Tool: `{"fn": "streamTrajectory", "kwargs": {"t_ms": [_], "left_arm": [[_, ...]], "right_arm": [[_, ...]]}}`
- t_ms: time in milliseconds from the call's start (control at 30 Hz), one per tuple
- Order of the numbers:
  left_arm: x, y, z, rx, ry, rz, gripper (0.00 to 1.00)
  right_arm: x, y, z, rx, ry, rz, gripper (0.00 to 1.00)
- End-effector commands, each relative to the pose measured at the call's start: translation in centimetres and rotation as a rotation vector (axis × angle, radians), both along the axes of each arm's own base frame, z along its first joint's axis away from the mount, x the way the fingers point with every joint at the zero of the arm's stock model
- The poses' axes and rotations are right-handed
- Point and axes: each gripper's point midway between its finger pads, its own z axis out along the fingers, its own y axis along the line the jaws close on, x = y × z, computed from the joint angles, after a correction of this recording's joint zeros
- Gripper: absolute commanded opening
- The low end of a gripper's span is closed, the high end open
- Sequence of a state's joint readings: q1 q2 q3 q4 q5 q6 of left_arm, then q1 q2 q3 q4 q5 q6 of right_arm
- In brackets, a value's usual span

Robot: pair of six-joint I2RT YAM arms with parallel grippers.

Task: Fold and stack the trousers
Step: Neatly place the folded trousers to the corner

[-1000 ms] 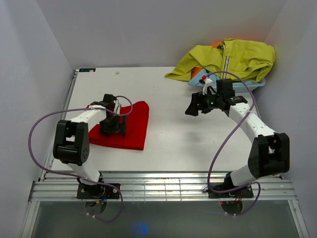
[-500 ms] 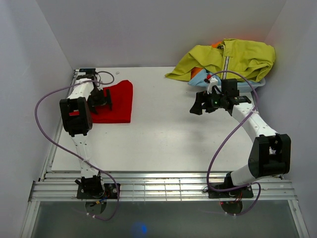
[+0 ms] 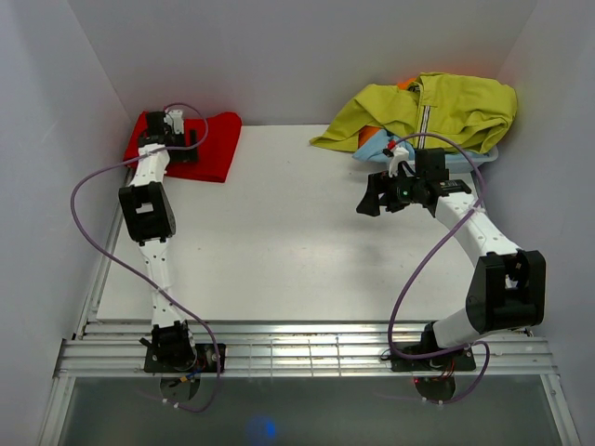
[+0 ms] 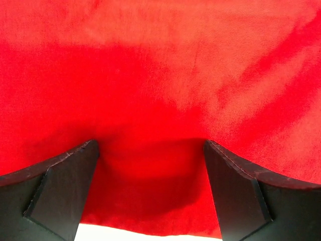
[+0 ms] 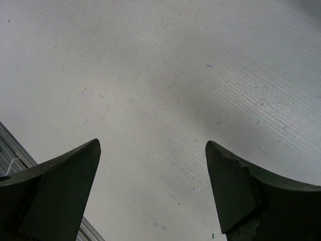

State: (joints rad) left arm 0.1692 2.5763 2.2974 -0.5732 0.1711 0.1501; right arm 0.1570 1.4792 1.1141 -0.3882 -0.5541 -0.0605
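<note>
The red trousers (image 3: 212, 147) lie folded into a compact pad at the far left corner of the table, against the back wall. My left gripper (image 3: 177, 141) is stretched out over them with its jaws wide apart. In the left wrist view the red fabric (image 4: 160, 75) fills the frame, and both fingers (image 4: 62, 183) rest on or just above it with cloth between them. My right gripper (image 3: 372, 200) hovers open and empty over the bare table (image 5: 160, 75) at the right of centre.
A yellow-green zip jacket (image 3: 437, 107) is heaped at the far right over a light blue garment (image 3: 379, 146) and an orange item (image 3: 370, 133). White walls enclose the left, back and right sides. Metal rails (image 3: 307, 348) run along the near edge.
My left arm has slid the folded trousers from the left middle of the table to the far left corner. My right gripper has shifted slightly right and then held still.
</note>
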Motion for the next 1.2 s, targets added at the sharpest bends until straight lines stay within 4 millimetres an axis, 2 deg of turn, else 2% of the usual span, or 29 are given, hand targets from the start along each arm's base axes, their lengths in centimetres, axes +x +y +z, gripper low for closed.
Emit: {"fn": "streamTrajectory", "kwargs": {"t_ms": [0,100,133,167,200,233,400,433,500,533,567,633,667,733,767,800,833,867,900,933,967,1000,1033,1067,1100,1133,1167], "left_arm": [[1.5,-1.8,-5.2,-0.071,0.008,-0.04,0.98],[2.3,-1.3,-6.3,-0.09,-0.001,0.043,0.97],[3.0,-1.3,-5.4,-0.077,-0.027,0.059,0.97],[3.1,-2.0,-5.3,-0.116,-0.036,0.052,0.97],[3.3,-2.1,-4.0,-0.123,-0.063,0.042,0.97],[3.2,-2.7,-4.5,-0.146,-0.066,0.053,0.98],[3.2,-2.0,-1.4,-0.102,-0.1,0.062,0.98],[3.1,-2.0,1.5,-0.075,-0.129,0.041,0.98],[2.1,-1.9,4.0,-0.045,-0.141,0.018,0.98],[1.7,-1.9,9.3,-0.028,-0.216,0.005,0.98],[0.6,-2.2,9.8,-0.025,-0.206,0.0,0.98],[-0.9,-2.1,13.5,-0.012,-0.242,0.01,0.98],[-2.2,-2.5,17.6,-0.01,-0.289,-0.01,0.98],[-5.1,-3.8,18.1,-0.032,-0.237,-0.07,0.98],[-7.0,-5.3,21.0,-0.068,-0.265,-0.137,0.98],[-8.9,-6.3,19.5,-0.099,-0.209,-0.17,0.98],[-10.7,-7.1,19.1,-0.128,-0.168,-0.198,0.98],[-12.8,-8.4,20.9,-0.156,-0.185,-0.251,0.98],[-14.3,-8.8,20.4,-0.177,-0.154,-0.26,0.98],[-16.4,-9.5,18.1,-0.21,-0.086,-0.26,0.98],[-17.8,-10.1,17.7,-0.234,-0.069,-0.273,0.98],[-19.5,-10.3,19.0,-0.226,-0.101,-0.283,0.98],[-21.5,-10.7,16.6,-0.246,-0.041,-0.28,0.98],[-22.7,-10.8,16.3,-0.248,-0.035,-0.279,0.98],[-24.1,-11.1,17.3,-0.24,-0.067,-0.286,0.98],[-25.2,-11.2,16.8,-0.24,-0.06,-0.285,0.98],[-26.8,-11.5,15.1,-0.251,-0.018,-0.28,0.98]], "right_arm": [[0.0,-0.4,-0.1,-0.011,-0.018,0.0,0.9],[0.0,-0.4,0.0,-0.014,-0.027,0.0,0.9],[-0.1,-0.5,0.0,-0.015,-0.025,-0.001,0.9],[-0.1,-0.5,0.0,-0.018,-0.03,-0.003,0.9],[-0.2,-0.6,0.0,-0.019,-0.032,-0.006,0.9],[-0.2,-0.6,0.0,-0.019,-0.032,-0.006,0.9],[-0.2,-0.7,1.0,-0.023,-0.061,-0.003,0.9],[-0.1,-0.8,1.3,-0.029,-0.074,-0.001,0.9],[0.5,-1.4,2.6,-0.05,-0.117,-0.016,0.9],[0.7,-1.8,3.0,-0.061,-0.135,-0.027,0.9],[1.1,-2.3,3.6,-0.075,-0.156,-0.047,0.9],[1.5,-3.5,4.9,-0.085,-0.194,-0.087,0.9],[1.8,-4.2,5.2,-0.099,-0.207,-0.113,0.9],[1.9,-5.7,6.2,-0.116,-0.238,-0.156,0.9],[1.9,-6.4,6.4,-0.134,-0.251,-0.167,0.9],[1.8,-7.3,6.8,-0.146,-0.266,-0.183,0.9],[1.4,-7.8,6.5,-0.162,-0.253,-0.185,0.9],[1.1,-8.3,6.3,-0.185,-0.247,-0.192,0.9],[0.9,-9.6,6.4,-0.203,-0.251,-0.214,0.9],[0.0,-9.8,5.4,-0.212,-0.213,-0.211,0.9],[-0.5,-10.2,5.3,-0.221,-0.211,-0.214,0.9],[-1.1,-10.7,5.6,-0.234,-0.23,-0.222,0.9],[-1.9,-10.9,4.8,-0.244,-0.214,-0.22,0.9],[-2.6,-11.1,4.5,-0.258,-0.211,-0.22,0.9],[-3.4,-11.2,5.0,-0.266,-0.233,-0.221,0.9],[-4.0,-11.3,4.8,-0.282,-0.241,-0.209,0.9],[-4.9,-11.5,3.8,-0.296,-0.214,-0.207,0.9]]}}
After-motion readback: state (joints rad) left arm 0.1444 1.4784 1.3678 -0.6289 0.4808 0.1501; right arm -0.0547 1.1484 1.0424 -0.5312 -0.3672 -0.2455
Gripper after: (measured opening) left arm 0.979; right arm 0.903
